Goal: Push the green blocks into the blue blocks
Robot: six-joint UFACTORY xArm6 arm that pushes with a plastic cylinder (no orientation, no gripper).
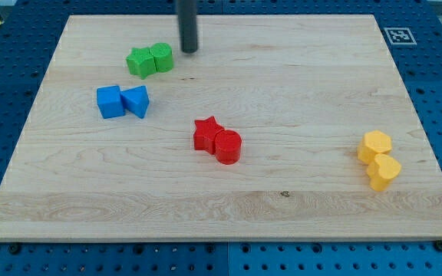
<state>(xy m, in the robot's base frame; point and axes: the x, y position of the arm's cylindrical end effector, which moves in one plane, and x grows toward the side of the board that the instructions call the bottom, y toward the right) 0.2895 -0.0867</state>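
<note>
Looking for writing turned up only one marking: a small black-and-white square tag (397, 35) at the far right corner of the wooden board (298, 222), a coded pattern rather than readable letters. No brand or label showed on any block.

The two green blocks (150, 60) sat near the far left corner, touching side by side, their shared long axis running roughly parallel to the far edge; the left one looked star-like and the right one rounded, though the shapes were hard to make out at that size. Nearer the left edge and a little toward the near edge from them lay the blue blocks (123, 101), a cube on the left touching a wedge-like piece on the right, again lined up along the board's width. A clear strip of wood separated the green pair from the blue pair.

My tip (189, 50) rested just right of the green pair, close to the far edge, apart from the rounded green block by a narrow gap. The rod stood upright, a plain bar with nothing to open or close, and it held nothing.

A red star and red cylinder (218, 140) touched near the board's middle, and two yellow blocks (379, 159) touched near the right edge
</note>
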